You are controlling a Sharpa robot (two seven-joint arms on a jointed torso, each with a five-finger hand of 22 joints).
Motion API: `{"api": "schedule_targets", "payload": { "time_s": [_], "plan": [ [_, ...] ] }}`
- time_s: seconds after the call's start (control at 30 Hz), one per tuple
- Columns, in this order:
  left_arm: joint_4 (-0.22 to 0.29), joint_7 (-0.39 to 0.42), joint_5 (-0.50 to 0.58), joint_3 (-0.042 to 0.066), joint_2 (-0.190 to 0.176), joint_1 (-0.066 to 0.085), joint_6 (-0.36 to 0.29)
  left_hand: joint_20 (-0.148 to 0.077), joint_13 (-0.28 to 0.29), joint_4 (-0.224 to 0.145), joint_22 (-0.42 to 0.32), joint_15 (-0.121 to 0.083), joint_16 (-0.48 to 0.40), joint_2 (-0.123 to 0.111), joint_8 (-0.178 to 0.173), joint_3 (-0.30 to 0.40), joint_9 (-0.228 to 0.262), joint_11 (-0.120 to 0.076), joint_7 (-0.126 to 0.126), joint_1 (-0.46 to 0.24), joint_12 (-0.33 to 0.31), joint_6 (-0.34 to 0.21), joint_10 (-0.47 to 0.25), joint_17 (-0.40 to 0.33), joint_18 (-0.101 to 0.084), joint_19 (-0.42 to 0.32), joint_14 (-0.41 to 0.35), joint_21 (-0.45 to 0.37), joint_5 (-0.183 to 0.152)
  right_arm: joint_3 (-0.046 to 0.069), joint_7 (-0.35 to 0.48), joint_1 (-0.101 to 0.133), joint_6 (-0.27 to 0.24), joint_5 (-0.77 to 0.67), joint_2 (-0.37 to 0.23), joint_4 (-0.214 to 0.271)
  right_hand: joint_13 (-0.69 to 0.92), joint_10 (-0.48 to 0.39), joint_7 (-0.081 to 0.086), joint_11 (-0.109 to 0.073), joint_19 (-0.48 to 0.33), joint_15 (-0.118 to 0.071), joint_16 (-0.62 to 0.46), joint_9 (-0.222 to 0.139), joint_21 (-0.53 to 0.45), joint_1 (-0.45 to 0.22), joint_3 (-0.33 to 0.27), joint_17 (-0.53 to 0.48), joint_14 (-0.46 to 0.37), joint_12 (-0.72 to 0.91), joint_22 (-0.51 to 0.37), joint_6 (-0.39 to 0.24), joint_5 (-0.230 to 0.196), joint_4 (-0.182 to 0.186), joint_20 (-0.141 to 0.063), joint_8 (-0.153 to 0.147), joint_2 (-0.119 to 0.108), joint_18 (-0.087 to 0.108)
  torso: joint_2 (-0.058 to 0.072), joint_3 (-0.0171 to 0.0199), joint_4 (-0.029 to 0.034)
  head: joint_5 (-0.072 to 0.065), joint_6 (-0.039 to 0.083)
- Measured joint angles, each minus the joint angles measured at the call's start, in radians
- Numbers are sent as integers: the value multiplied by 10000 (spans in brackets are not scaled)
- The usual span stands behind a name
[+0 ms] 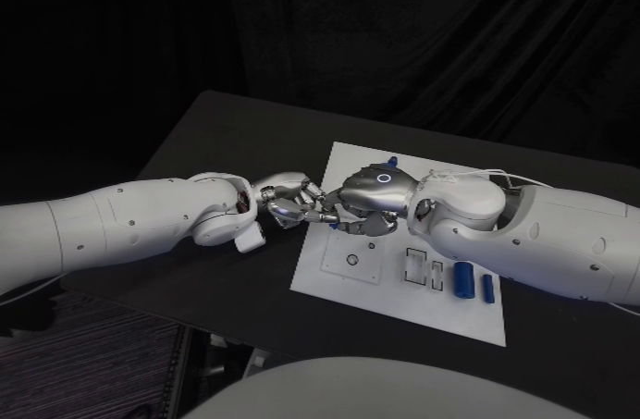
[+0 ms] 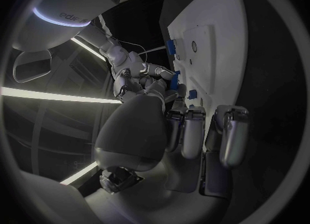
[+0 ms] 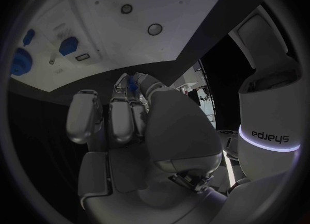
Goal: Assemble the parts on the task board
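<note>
- Two silver hands meet fingertip to fingertip over the left edge of the white task board (image 1: 400,299), which lies in the middle of the black bench (image 1: 214,132).
- The left hand (image 1: 287,200), reaching in from the left, has its fingers curled toward the right hand; whether it grips anything cannot be told.
- The right hand (image 1: 370,195) hangs above the board's left part, fingers bent down and toward the left hand. The right wrist view shows a small blue part (image 3: 132,83) at its fingertips, apparently pinched there; the left wrist view shows the same blue piece (image 2: 174,81) where the two hands meet.
- Two blue cylinders (image 1: 464,279) lie side by side on the board's near right part, just right of a rectangular slot (image 1: 423,268).
- A round recess (image 1: 350,261) sits in the board's near left part.
- Further blue parts (image 3: 68,46) stand in the board, seen in the right wrist view.
</note>
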Motion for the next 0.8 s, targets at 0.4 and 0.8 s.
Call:
{"api": "schedule_targets", "payload": {
  "time_s": [0.4,0.8],
  "plan": [
    [15,-484,1,2,25,-13,146,-236,0,210,0,-242,0,18,1026,-397,1696,-231,-232,105,0,-168,-40,0,1,42,3,-39,377,1,-16,2,210,-28,34,4,-64,-73,-13,3,-36,0,-69,28,-103,0,69,-73,0,-37,0,-49,-37,69,-36,-9,6,-1,-6,-2,4,23,0],
    [-13,-837,3,3,78,-17,349,-236,2,249,0,-242,0,42,1031,-437,2096,-231,-205,66,0,-301,-42,0,1,42,3,-38,747,-16,-32,2,352,-67,74,-28,-83,-73,6,3,-36,0,-112,-1,-103,0,69,-89,0,-78,0,-61,-37,68,-36,22,6,-1,0,-2,4,37,0]
  ]
}}
